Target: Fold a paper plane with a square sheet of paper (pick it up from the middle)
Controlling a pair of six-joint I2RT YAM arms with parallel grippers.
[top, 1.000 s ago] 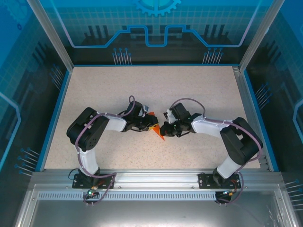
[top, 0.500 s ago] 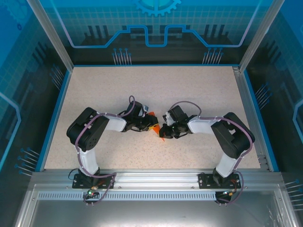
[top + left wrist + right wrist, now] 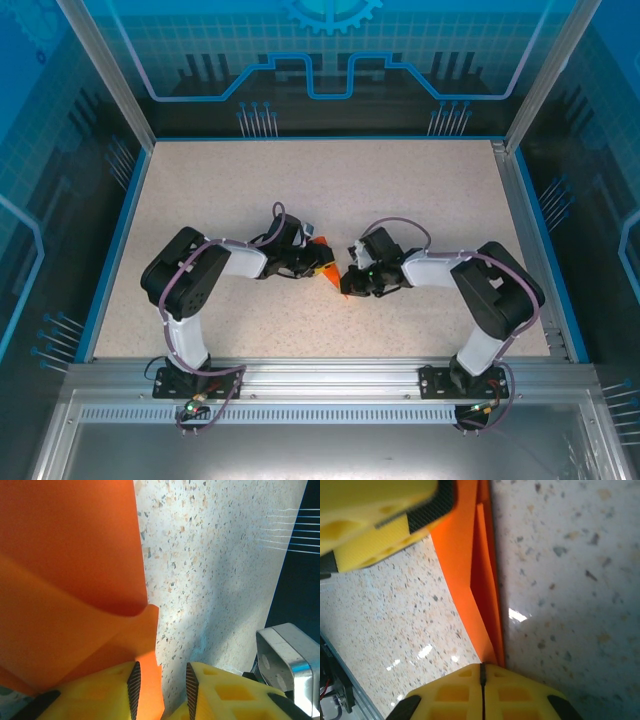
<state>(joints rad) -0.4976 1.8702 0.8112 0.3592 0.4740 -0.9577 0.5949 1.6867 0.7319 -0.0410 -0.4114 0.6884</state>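
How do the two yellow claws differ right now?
The left gripper has its jaws apart, table showing between them; the right gripper has them pressed together. The orange paper only has an edge inside the left gripper, while the right gripper presses on its narrow folded tip. Both are yellow and work the same paper.

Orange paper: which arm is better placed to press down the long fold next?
Right, probably. The right gripper, jaws shut, sits at the narrow end of the orange paper, in line with its fold. The left gripper, jaws apart, straddles the paper's edge, suited to steadying it.
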